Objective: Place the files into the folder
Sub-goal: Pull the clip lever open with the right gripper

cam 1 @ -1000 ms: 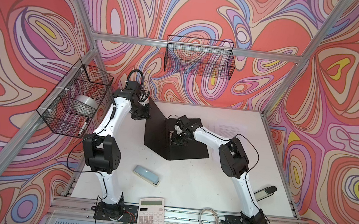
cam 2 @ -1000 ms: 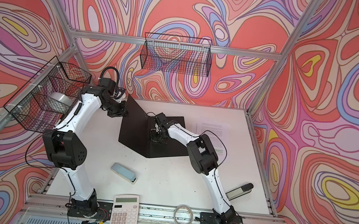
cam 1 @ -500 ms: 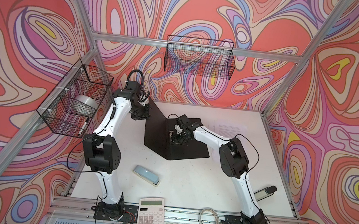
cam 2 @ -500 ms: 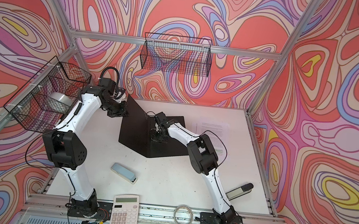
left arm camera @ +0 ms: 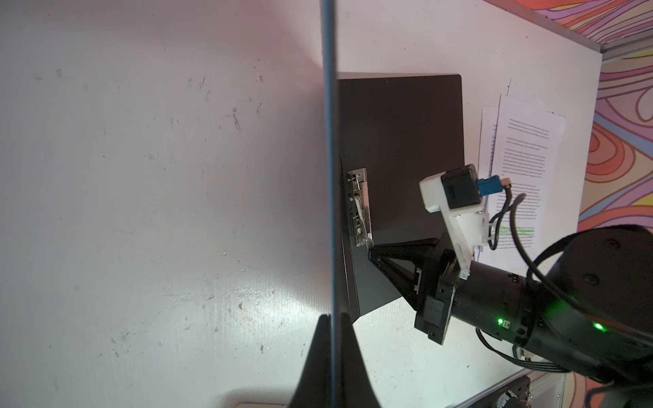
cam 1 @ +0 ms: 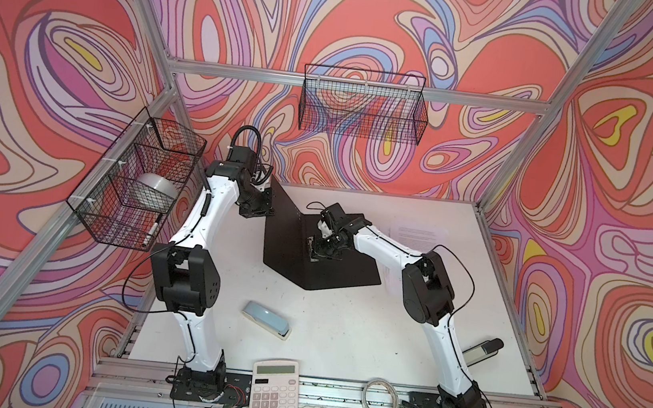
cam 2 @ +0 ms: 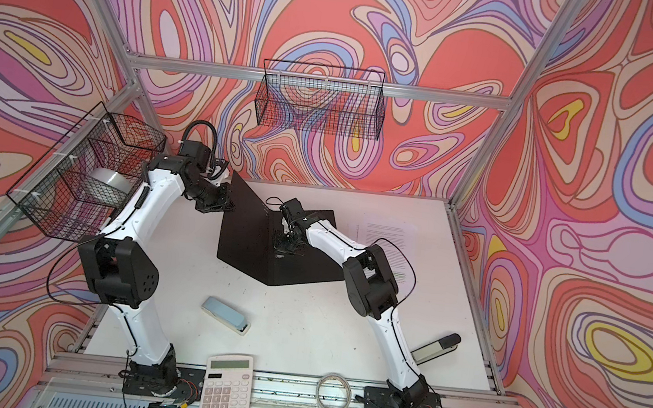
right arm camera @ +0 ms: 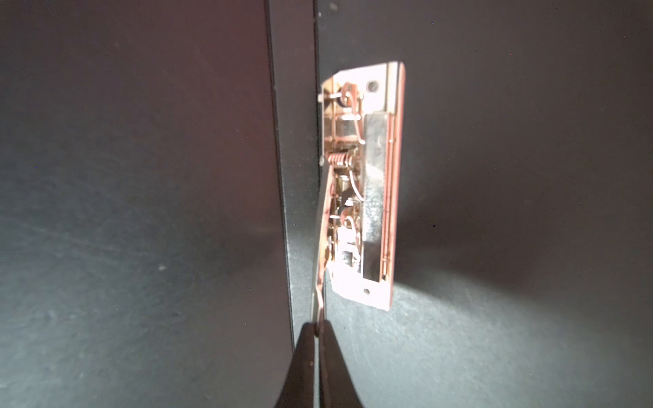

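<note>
**Holding the Folder Open, Pinching the Clamp Lever**

Note the white table [cam 1: 342, 341] beneath both arms. Locate the folder [cam 1: 333, 273] at rear centre in both top views: opened black side up, with one panel flat on the surface and the other raised steeply on the left. Locate the files [cam 1: 417, 234] flat on the table just beside the flat panel, on its right, outside the folder and partly hidden behind the right arm. Confirm printed lines and a green highlight in the left wrist view.

Observe the left gripper [left arm camera: 332, 318] clamped tight on the free edge of the raised panel, with a thin blue edge running between the fingers. Observe the right gripper [right arm camera: 319, 326] squeezed closed low over the flat panel, beside the fold.

Identify the metal clamp [right arm camera: 364, 183] fixed to the flat panel along the fold, spring and wires exposed. Check the thin lever [right arm camera: 323, 247] at its side: tip pinched between the right gripper's fingers.
</note>
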Tool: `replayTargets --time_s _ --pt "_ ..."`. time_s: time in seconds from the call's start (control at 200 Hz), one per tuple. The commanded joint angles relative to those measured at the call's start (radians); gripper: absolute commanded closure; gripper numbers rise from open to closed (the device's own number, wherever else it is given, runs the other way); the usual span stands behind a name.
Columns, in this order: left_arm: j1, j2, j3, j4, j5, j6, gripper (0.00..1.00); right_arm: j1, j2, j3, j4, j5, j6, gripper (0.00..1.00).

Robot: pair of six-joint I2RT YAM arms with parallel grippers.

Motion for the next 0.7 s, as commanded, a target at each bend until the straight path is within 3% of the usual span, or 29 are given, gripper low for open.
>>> replayTargets --time_s 0.0,0.696 --pt "0.008 0.001 0.041 -0.045 0.025 0.035 1.00 -0.022 -0.014 0.021 -0.050 0.070 -0.020 1.00" --pt "0.008 0.024 0.054 -0.050 0.046 0.032 1.00 -0.022 0.048 0.190 -0.126 0.046 -0.048 0.98"
